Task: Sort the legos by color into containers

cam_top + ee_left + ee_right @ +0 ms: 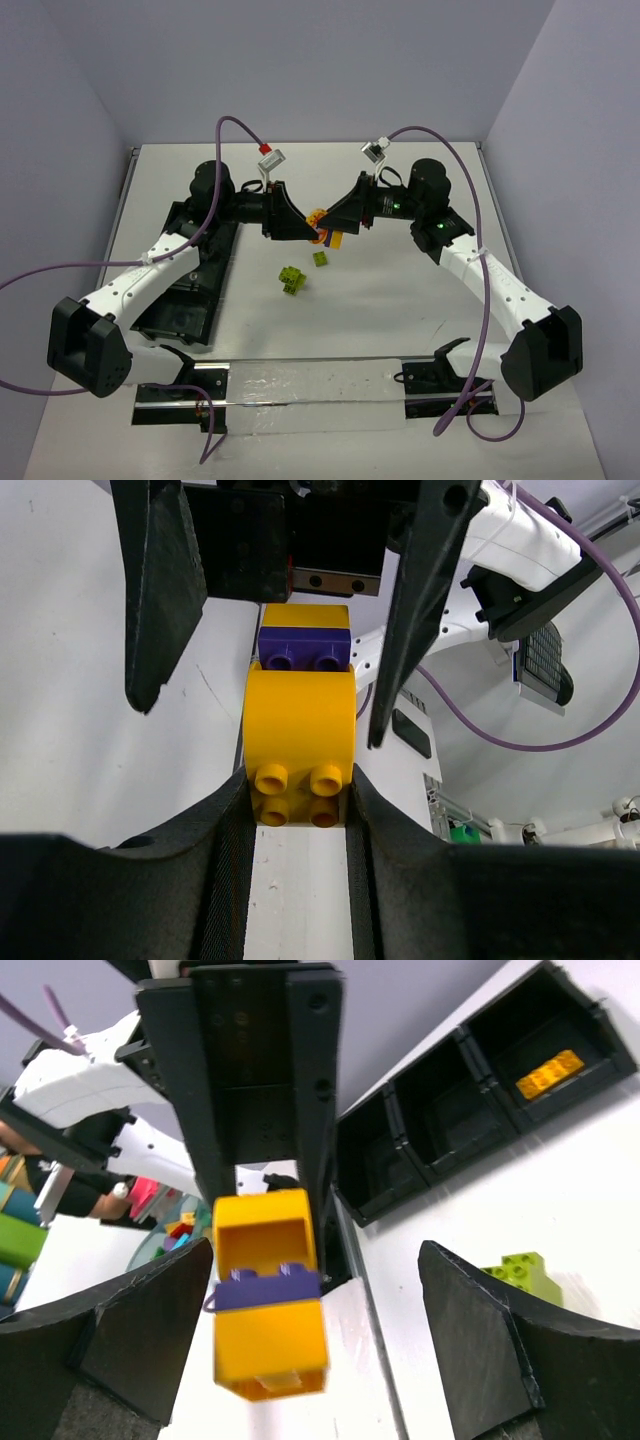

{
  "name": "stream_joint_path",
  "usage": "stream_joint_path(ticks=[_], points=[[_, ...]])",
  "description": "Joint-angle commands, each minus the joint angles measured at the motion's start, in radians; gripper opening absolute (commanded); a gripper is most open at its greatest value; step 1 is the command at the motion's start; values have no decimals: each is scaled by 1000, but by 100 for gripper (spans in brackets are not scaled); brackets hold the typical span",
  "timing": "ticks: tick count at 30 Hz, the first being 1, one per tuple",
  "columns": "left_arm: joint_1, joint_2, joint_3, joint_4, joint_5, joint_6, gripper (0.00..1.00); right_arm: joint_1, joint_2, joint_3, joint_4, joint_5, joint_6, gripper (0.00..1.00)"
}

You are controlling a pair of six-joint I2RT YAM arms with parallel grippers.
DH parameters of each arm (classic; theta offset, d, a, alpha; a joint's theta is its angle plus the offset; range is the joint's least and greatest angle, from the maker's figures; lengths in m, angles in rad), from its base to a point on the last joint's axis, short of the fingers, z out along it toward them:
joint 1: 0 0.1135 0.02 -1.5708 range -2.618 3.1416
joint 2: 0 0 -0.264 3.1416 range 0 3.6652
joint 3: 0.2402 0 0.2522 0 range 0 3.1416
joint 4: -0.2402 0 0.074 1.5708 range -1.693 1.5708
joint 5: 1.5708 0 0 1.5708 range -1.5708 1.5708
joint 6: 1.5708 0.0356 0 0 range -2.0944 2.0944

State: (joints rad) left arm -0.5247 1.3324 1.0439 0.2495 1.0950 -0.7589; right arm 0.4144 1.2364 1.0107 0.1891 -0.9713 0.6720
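A clump of two orange-yellow bricks with a blue-purple brick between them [322,232] hangs in the air at mid-table. My left gripper [300,805] is shut on its near orange brick [300,730]; the purple brick [305,648] is beyond it. My right gripper [315,1260] is open, its fingers [160,590] standing wide on either side of the clump [268,1310] without touching it. Lime-green bricks lie on the table [320,259] and in a small clump [291,280]. The black tray [190,290] lies to the left. One compartment [590,1030] holds an orange brick [548,1073].
A long shiny strip [300,395] lies across the near edge between the arm bases. A green brick [520,1272] lies by my right gripper's right finger. Purple cables loop over both arms. Grey walls close in the table.
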Motion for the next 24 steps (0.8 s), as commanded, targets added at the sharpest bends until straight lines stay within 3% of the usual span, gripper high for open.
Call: stream_joint_path(ticks=[1, 7, 18, 24], points=[[13, -42, 15, 26, 2, 27, 0, -38, -55, -3, -44, 10, -48, 91], [38, -41, -11, 82, 14, -17, 0, -46, -86, -49, -28, -27, -51, 90], [38, -29, -4, 114, 20, -37, 0, -45, -69, -60, 48, -87, -9, 66], [38, -34, -12, 114, 24, -36, 0, -43, -54, -73, 102, -104, 28, 68]])
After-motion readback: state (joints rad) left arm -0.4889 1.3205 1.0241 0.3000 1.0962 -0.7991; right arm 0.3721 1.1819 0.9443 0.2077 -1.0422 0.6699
